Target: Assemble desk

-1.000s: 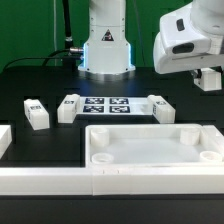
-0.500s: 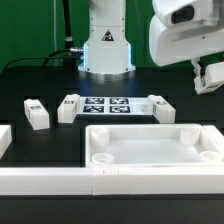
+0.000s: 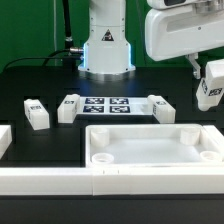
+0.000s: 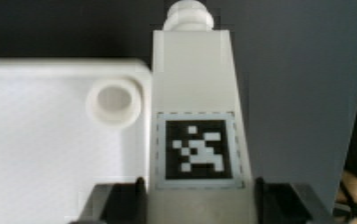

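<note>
Wrist view, leg (image 4: pixel 196 100) clamped in jaws (tag showing), near tabletop tray (image 4: pixel 42 135)

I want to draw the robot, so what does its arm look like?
The rounded, glossy white robot arm has thick, smooth segments. Its white base column carries a glowing blue light, with thin black cables beside it. The jaws are dark grey.

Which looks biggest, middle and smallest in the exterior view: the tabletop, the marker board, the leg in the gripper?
tabletop: largest by far.
marker board and held leg: look about alike, not ranked.
</note>
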